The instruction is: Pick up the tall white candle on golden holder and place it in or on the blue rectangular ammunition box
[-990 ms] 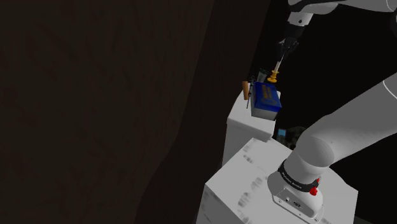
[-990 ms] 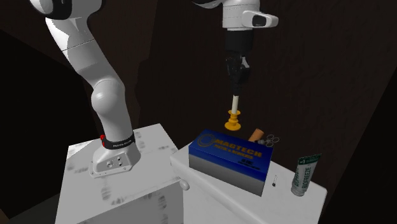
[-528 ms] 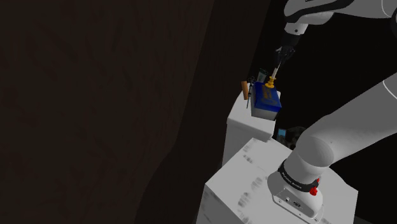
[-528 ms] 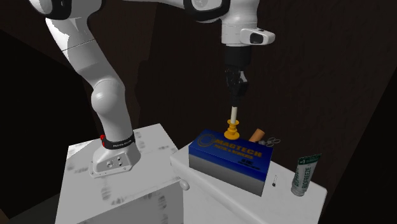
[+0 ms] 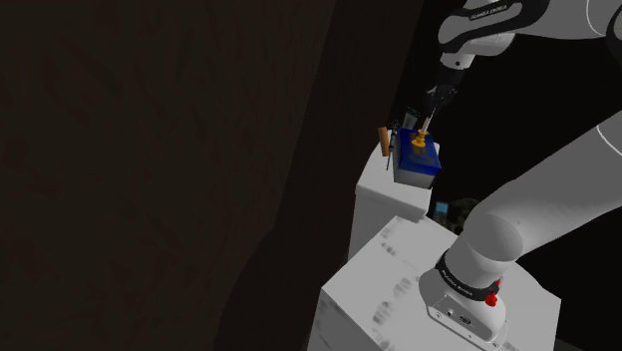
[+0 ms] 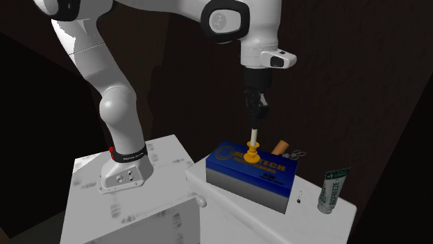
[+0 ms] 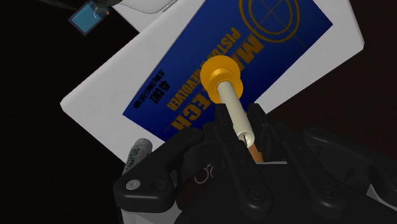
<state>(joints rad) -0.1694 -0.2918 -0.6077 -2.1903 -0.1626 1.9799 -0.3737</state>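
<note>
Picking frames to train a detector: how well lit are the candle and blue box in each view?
Shoulder view: dim overall, candle and blue box against a dark wall. Second exterior view: both evenly lit. Wrist view: box lettering bright, black gripper blends into black surroundings.

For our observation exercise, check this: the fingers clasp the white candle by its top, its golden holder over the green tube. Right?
No. The fingers clasp the white candle by its top, but its golden holder is over the blue box, not the green tube, as the second exterior view shows.
</note>
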